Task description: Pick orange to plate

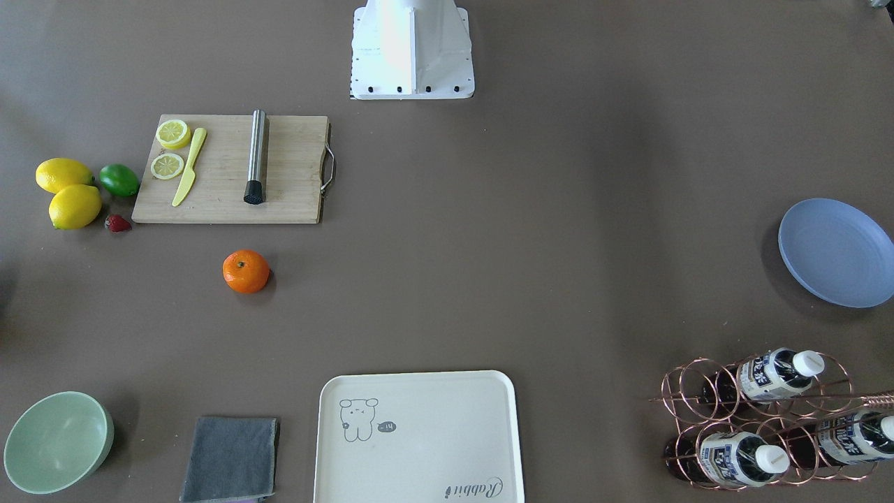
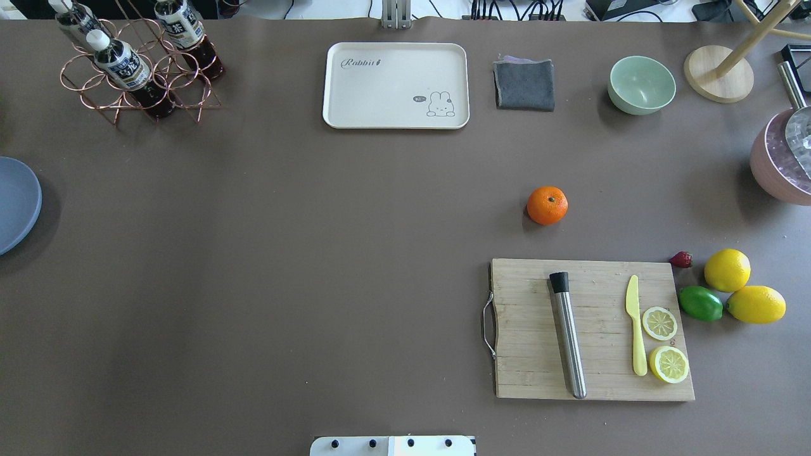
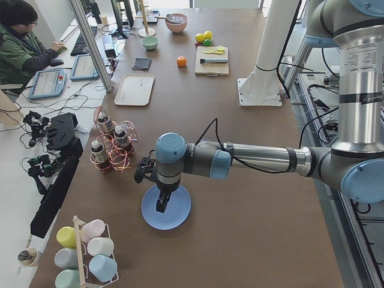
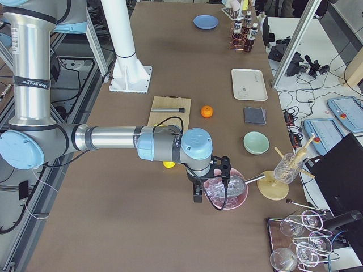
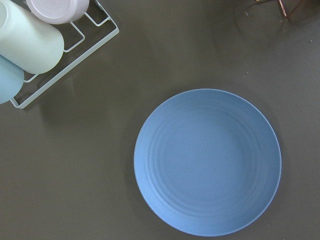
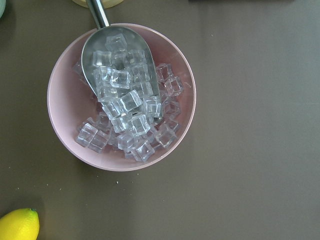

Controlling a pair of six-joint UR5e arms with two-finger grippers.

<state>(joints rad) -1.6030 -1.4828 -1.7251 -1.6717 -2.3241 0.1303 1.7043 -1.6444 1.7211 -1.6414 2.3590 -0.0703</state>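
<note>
Orange (image 1: 246, 271) sits by itself on the brown tabletop (image 1: 489, 244), on the robot's right half, just off the outer long edge of the wooden cutting board (image 1: 230, 171) and touching nothing. Its small green stem dot faces up.

Neither tool is near it. The left tool (image 3: 161, 207) hangs over the light-blue plate (image 3: 177, 211) at the tabletop's far left end, well apart from the orange; the left wrist view looks straight down on that plate, which is bare, and none of the tool shows in it. The right tool (image 4: 197, 196) hangs at the opposite end, just beside the pink bowl (image 6: 60, 125) of ice cubes (image 6: 131, 102) with a metal scoop (image 6: 95, 12) resting in it. Only bare tabletop lies between this tool and the orange. Both tools appear only in the side views; the right one is open, but I cannot tell whether the left one is released or clenched. Neither grasps the orange.

The cream tray (image 2: 355, 85) carries the script word "Rabbit" in one corner and a small line-drawn animal with a speech bubble reading "hi" in the opposite one. The bottles (image 1: 772, 376) in the copper wire rack (image 1: 681, 395) wear dark-and-white labels whose characters are too small to read.
</note>
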